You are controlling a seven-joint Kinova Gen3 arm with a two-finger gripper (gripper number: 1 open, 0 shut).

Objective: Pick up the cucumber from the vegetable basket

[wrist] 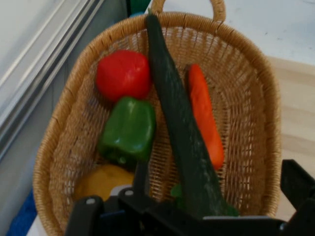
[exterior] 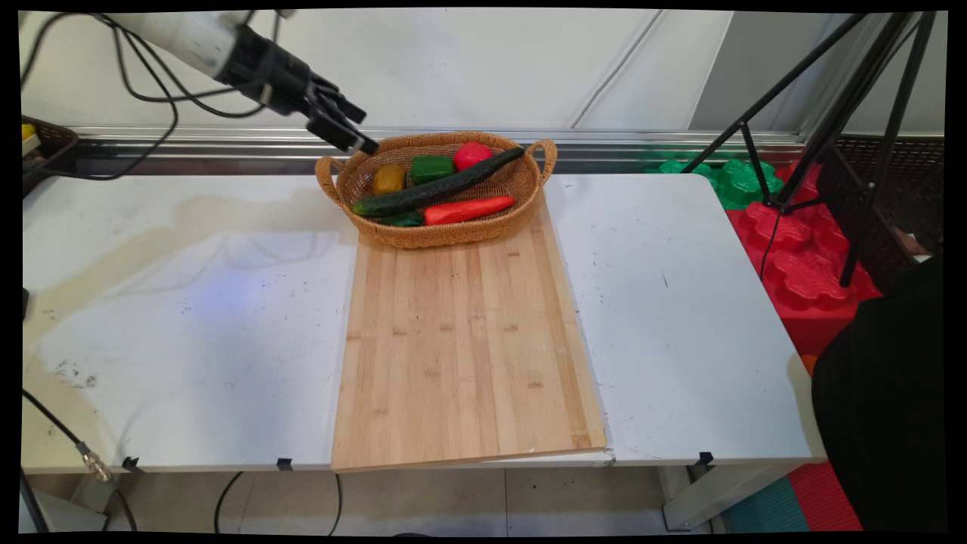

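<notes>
Pincer [exterior: 361, 132], spread, hovers over basket [exterior: 453, 234] holding one cucumber [exterior: 438, 189], one carrot [exterior: 468, 209].

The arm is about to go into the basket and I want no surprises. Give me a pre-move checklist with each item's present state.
1. Gripper empty: ok, nothing sits between its fingers in the hand view.
2. Gripper open: ok, the fingers stand apart in the hand view.
3. Gripper clear of the basket: ok, it hovers above the basket's left end.
4. Cucumber free to lift: ok, it lies on top, diagonally across the other items.
5. Carrot unobstructed: not fully, the cucumber lies over its green top.
6. Cutting board free in front of the basket: ok, its near part is bare.
</notes>
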